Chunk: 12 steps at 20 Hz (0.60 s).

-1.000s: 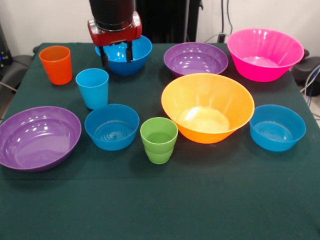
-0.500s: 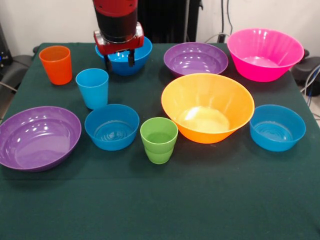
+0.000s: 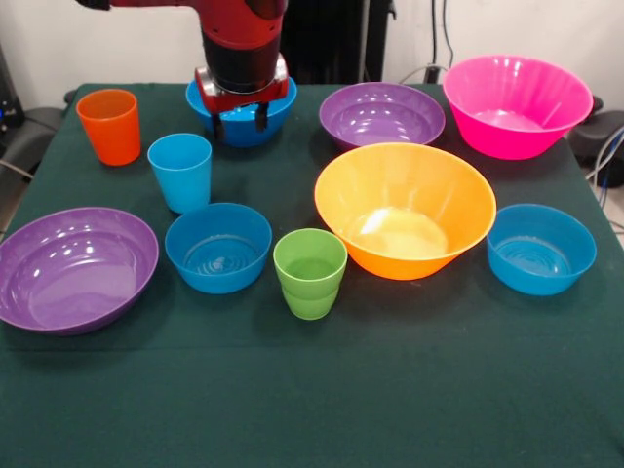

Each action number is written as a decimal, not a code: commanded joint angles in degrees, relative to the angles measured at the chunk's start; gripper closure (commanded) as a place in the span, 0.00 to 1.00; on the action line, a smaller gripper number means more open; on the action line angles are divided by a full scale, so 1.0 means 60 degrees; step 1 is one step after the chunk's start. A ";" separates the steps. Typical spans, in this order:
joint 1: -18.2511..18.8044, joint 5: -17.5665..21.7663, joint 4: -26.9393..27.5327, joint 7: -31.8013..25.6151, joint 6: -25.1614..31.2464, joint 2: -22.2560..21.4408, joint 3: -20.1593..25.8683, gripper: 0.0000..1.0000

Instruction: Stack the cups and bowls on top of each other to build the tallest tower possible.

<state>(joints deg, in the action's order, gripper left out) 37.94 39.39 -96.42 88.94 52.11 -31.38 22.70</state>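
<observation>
My gripper (image 3: 239, 122) hangs open over the near rim of a blue bowl (image 3: 281, 101) at the back, its two dark fingers (image 3: 260, 118) apart with nothing between them. An orange cup (image 3: 109, 125) and a light blue cup (image 3: 180, 171) stand to the left, and a green cup (image 3: 310, 271) in the middle front. Other bowls: blue (image 3: 217, 246), blue (image 3: 541, 248), orange-yellow (image 3: 405, 208), purple (image 3: 381, 114), purple (image 3: 76, 267), pink (image 3: 517, 103). Each piece stands alone on the cloth, and no tower shows.
The dark green tablecloth (image 3: 312, 400) has a wide bare strip along its front edge. Cables and dark equipment (image 3: 604, 136) sit beyond the table's right side.
The gripper has shifted a little to the right and lower, down towards the back blue bowl, staying open. The cups and bowls have not moved.
</observation>
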 commanded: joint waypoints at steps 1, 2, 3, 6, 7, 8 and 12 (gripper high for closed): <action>-0.0342 0.0413 -0.0661 0.1448 -0.1524 -0.0583 -0.0710 0.00; -0.0365 0.0448 -0.0803 0.1348 -0.1708 -0.0727 -0.0661 0.00; -0.0125 0.0437 -0.1241 0.1111 -0.1968 -0.1125 -0.0645 0.00; 0.0183 0.0237 -0.1594 0.0817 -0.2294 -0.1494 -0.0581 0.00; 0.0368 0.0230 -0.1596 0.0673 -0.2411 -0.1460 -0.0554 0.00; 0.0449 0.0234 -0.1680 0.0639 -0.2548 -0.1441 -0.0542 0.00; 0.0546 0.0315 -0.1870 0.0602 -0.2829 -0.1343 -0.0609 0.00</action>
<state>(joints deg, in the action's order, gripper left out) 40.54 39.38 -102.56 89.43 40.95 -38.86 20.21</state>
